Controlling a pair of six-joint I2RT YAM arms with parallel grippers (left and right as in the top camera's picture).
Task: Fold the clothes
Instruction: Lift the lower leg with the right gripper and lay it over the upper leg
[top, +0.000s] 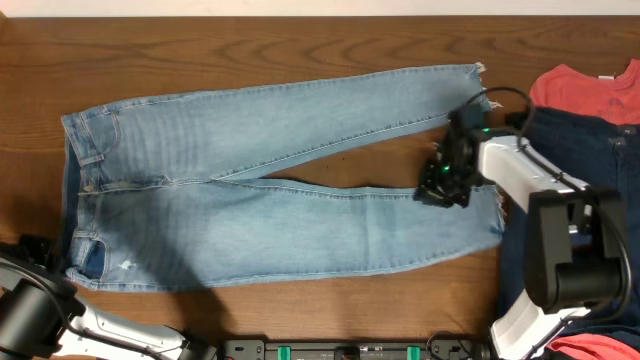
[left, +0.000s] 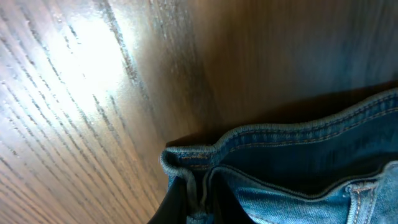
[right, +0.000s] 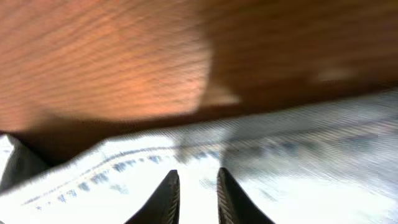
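Across the wooden table (top: 300, 40), seen from overhead, the jeans (top: 250, 200) lie flat and spread out. The waistband is at the left arm's end and the two legs run toward the right arm, splayed a little apart. That layout suits a lengthwise fold, I judge, with one arm at each end of the near leg. Your left arm (top: 40, 305) lies low along the table's near edge and reaches up to the near waistband corner. Your right arm comes in from the side, and the right gripper (top: 443, 183) is down at the inner edge of the near leg, close to the frayed hem. A red garment (top: 575, 90) and a dark blue one (top: 590, 150) wait beyond it.

In the left wrist view, the left gripper (left: 196, 205) is clamped together on the waistband corner. The stitched band bunches where it enters the dark fingers and sits just off the wood, which reads as a hold ready to lift.

In the right wrist view, which is blurred, the right gripper (right: 194, 193) points down at pale denim. Its fingers (right: 168, 196) stand a narrow gap apart, and I cannot tell whether they have caught any cloth.
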